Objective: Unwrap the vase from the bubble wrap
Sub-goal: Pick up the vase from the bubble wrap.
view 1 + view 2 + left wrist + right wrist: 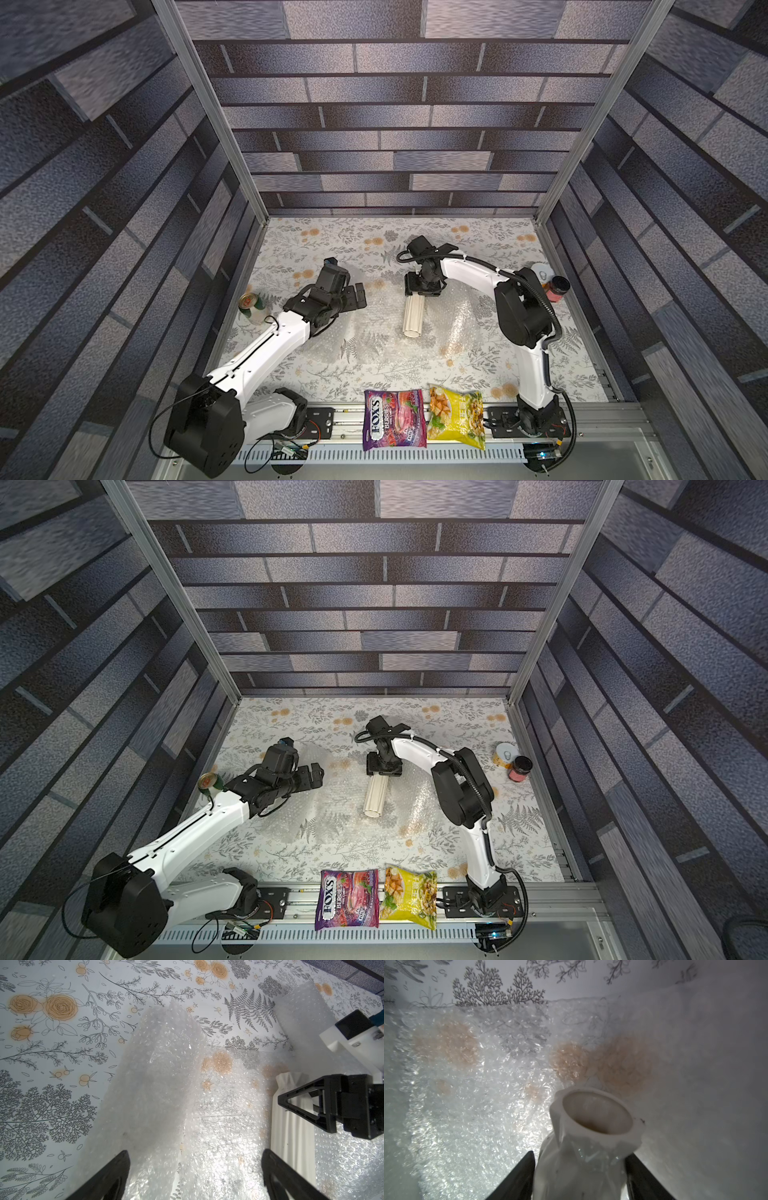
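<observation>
Left hand hangs wide open over the left part of the bubble wrap, spread flat mid-bench. The white ribbed vase lies bare on it, centre. Right hand straddles its far neck end; whether it grips, I cannot tell.

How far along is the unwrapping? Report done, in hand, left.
Done: the vase lies bare on the bubble wrap, opened out beneath it. In hand: the right gripper straddles the vase near its neck; whether it grips cannot be told. The left gripper is open above the wrap. Left: perhaps lifting the vase clear.
</observation>
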Tool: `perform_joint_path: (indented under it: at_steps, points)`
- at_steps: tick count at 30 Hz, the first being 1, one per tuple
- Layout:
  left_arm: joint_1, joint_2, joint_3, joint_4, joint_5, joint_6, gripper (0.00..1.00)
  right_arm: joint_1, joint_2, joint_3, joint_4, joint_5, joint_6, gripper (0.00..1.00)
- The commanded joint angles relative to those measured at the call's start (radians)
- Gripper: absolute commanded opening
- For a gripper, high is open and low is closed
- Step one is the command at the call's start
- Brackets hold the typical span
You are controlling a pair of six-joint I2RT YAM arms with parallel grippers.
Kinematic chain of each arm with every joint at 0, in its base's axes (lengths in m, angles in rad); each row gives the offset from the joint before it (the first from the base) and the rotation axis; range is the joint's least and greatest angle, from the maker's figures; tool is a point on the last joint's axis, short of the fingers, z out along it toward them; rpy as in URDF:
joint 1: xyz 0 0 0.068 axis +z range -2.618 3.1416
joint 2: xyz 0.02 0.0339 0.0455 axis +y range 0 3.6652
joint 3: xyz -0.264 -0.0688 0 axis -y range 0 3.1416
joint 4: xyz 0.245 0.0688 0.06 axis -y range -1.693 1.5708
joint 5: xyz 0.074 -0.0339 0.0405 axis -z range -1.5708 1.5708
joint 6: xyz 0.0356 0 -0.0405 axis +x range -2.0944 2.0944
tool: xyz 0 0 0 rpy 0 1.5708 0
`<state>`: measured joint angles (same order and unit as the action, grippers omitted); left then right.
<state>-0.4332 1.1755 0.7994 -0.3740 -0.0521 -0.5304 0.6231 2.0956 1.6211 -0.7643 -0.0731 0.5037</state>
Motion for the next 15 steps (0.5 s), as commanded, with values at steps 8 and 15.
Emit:
perform_joint_path:
  at_steps: [8,15]
  points:
    - [0.007,0.04,0.012,0.026,0.024,0.01,1.0,-0.008,0.086,0.088,-0.064,0.008,-0.038,0.65]
    - [0.007,0.053,0.023,0.03,0.029,0.015,1.0,-0.008,0.027,0.072,-0.048,0.025,-0.058,0.53]
